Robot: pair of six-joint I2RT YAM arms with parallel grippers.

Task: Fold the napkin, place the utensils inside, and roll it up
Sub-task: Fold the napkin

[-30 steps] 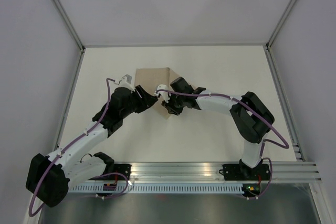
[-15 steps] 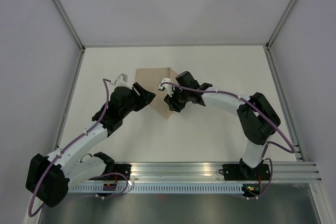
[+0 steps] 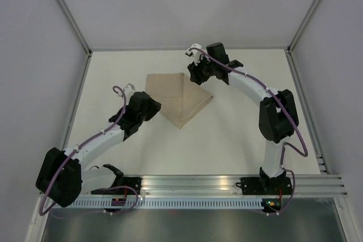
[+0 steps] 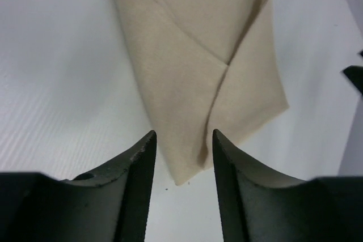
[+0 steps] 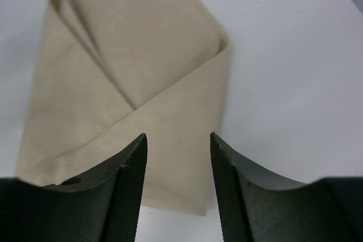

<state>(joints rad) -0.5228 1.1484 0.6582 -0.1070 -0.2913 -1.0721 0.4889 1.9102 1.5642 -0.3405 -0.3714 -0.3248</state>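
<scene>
Napkin (image 3: 180, 97): beige cloth lying flat on the tabletop (image 3: 244, 134), toward the far middle. Its flaps overlap into a wedge whose point faces the arm bases.
Left pincer (image 3: 153, 106): fingers apart, holding nothing. It is just beside the napkin's left edge, and in the wrist view the wedge's point shows between the two fingers. Whether it touches the cloth cannot be told.
Right pincer (image 3: 197, 75): fingers apart, empty. It is near the napkin's far right corner, and its camera looks down on the overlapped flaps.
Utensils: none shows in any view. Whether one lies hidden under a flap cannot be told.
Done: the folding looks complete or nearly so, with crisp creases and layered flaps in both wrist views.
Left to do: no roll is formed. Placing the utensils, unless they are already inside, and rolling the cloth appear to remain.
Progress: judged about a third of the way through.
</scene>
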